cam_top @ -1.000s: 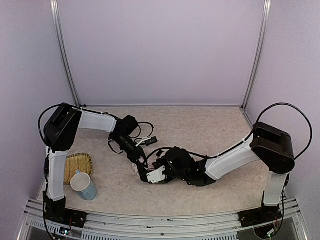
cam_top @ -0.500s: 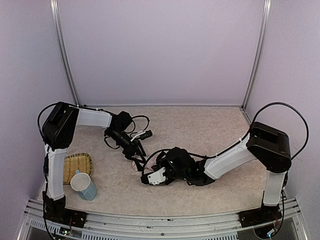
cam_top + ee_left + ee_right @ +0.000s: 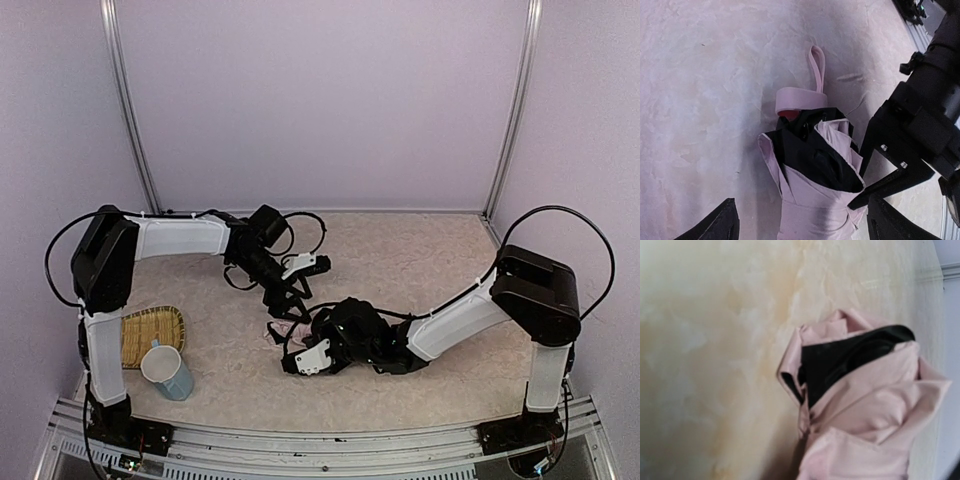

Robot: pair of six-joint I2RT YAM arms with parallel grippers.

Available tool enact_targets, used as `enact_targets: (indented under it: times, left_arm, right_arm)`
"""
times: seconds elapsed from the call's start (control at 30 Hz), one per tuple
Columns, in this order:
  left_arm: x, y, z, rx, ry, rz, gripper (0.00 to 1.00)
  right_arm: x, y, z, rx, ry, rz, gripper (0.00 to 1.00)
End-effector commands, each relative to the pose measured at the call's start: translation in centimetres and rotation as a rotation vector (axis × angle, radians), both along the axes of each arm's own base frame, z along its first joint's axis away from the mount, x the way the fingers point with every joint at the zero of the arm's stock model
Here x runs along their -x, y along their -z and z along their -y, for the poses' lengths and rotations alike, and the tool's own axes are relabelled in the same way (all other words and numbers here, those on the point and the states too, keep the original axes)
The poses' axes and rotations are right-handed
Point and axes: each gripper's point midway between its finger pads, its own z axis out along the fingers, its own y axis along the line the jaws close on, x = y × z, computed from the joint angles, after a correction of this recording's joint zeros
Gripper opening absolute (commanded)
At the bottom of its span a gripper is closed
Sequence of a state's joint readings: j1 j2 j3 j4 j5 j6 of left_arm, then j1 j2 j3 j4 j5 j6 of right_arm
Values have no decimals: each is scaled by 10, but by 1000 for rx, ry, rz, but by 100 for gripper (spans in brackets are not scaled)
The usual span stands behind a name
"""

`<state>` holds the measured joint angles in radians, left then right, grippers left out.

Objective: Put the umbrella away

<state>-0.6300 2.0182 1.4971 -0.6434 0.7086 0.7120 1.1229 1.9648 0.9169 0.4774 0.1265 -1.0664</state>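
Item, near edge: a pale blue cup [image 3: 168, 372] is standing beside a woven tray [image 3: 150, 328] at the left, well apart from the work and playing no visible part in it. Item, mid-table: the umbrella [image 3: 810, 180] is lying on its side on the mottled table [image 3: 700, 100], collapsed, with its pale pink fabric gathered loosely and its black lining showing at the open mouth. The pink handle [image 3: 801, 97] is sitting right against that mouth, and its strap [image 3: 816, 67] is trailing flat on the table beyond. Item: the right gripper [image 3: 860, 200] is reaching in low from the right with its jaws closed. It appears to be pinching a fold of the fabric, though its own wrist view is showing only bunched cloth and no fingers. Item, just beyond: the left gripper [image 3: 801, 200] is hovering over the bundle with its fingers spread wide to either side of it, gripping nothing. Status, as a judgement: the canopy is looking closed and the shaft shortened, so the larger part of the job is looking done. The pleats are gaping instead of lying wound tight, and no fastening band is showing around them. Outstanding, by that reading: smoothing and rolling the fabric, securing it, and setting the bundle wherever it belongs. No sleeve or storage place is showing in any view.
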Motion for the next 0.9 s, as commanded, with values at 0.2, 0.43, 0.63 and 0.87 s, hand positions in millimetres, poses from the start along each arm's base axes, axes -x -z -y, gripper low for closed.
enact_targets:
  times: [0.2, 0.43, 0.63, 0.87]
  left_arm:
    - [5, 71, -15, -261, -56, 8, 85]
    - [14, 107, -32, -365, -71, -77, 67]
    - [1, 121, -50, -360, -155, -183, 48]
    - [-6, 117, -50, -314, -178, -221, 21]
  right_arm:
    - [10, 33, 18, 96, 10, -57, 0]
    - [8, 25, 20, 76, 33, -48, 0]
    - [2, 9, 25, 3, 113, 10, 15]
    - [4, -38, 36, -216, 273, -76, 22]
